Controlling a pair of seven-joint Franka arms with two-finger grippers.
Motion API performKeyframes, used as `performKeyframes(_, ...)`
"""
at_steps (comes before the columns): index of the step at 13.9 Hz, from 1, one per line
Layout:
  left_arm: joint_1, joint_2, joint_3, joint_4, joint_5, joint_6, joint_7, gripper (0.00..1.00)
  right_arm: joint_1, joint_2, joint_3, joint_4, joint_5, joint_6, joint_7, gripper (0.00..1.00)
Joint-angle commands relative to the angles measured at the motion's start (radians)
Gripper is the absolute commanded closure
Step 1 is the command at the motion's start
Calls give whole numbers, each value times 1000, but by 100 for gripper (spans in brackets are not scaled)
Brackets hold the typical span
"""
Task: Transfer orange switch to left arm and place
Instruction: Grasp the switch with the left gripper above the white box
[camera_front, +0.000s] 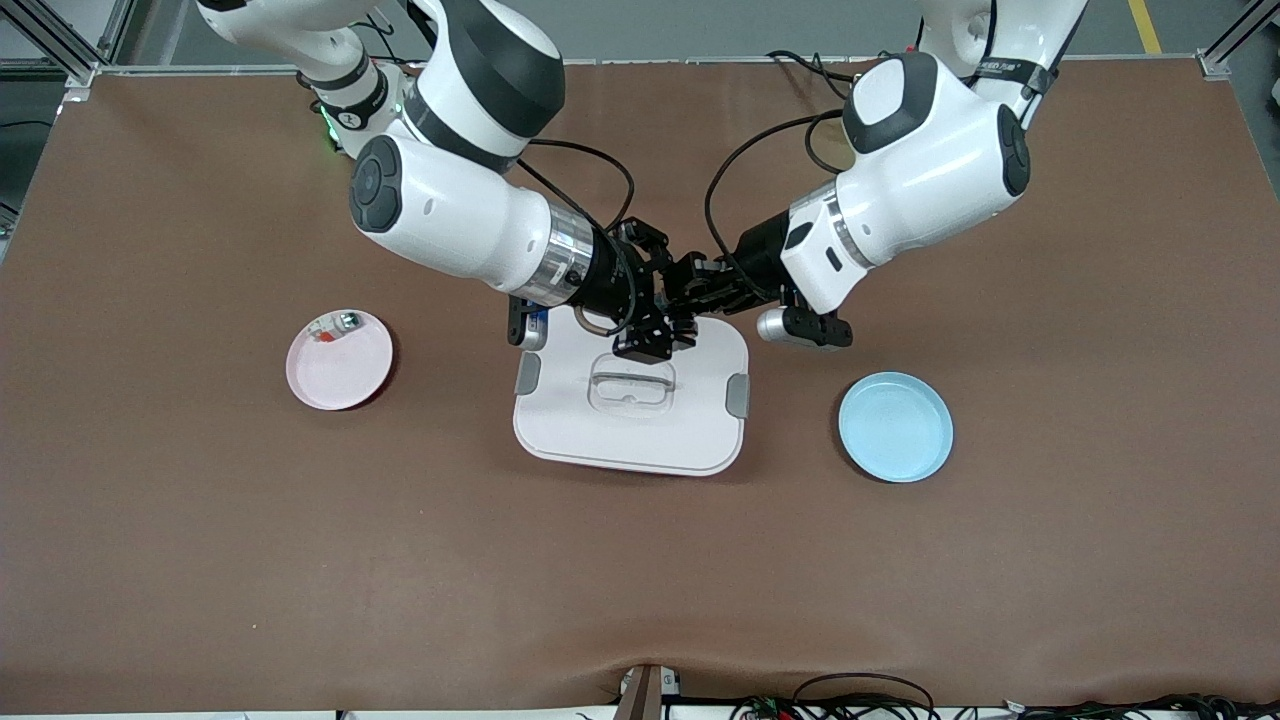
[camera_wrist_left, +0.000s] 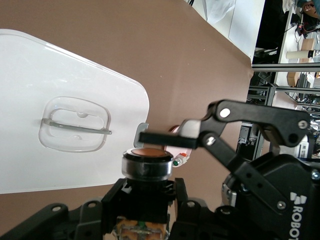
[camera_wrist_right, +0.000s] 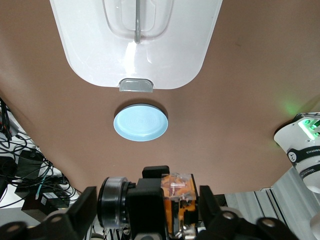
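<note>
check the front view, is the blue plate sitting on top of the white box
No, the blue plate lies on the table beside the box, apart from it.

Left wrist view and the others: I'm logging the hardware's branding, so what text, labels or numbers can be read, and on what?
"ROBOT", cut off by the picture's edge: white letters on the black body of the right end effector, in the left wrist view.
Grey print on the white robot base in the right wrist view: too small to read.
Black band with lettering on the left arm in the front view: unreadable.

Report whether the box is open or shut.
Shut: the box has its lid seated flat, with both grey side latches against its edges. Whether they are locked cannot be told.
</note>
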Motion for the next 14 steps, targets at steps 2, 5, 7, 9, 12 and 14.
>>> performKeyframes(2,13,-9,-4,-3,-3,-25,-10,100,4,22,-7,35,5,7,9,0)
performKeyframes(5,46,-29,3,-3,0,-115,-8,100,-11,22,-7,35,4,-4,-53,0)
performKeyframes(7,94,-60,3,-1,77,-227,-8,100,-32,22,-7,35,4,-26,-78,0)
performKeyframes(9,123,-92,3,0,152,-331,-8,100,-43,21,-7,37,2,-92,-176,0)
performKeyframes(12,149,-144,3,0,356,-477,-46,100,-63,19,-21,61,-9,-261,-387,0)
performKeyframes(14,151,-146,5,2,457,-546,-74,100,-103,18,-32,78,-9,-393,-527,0)
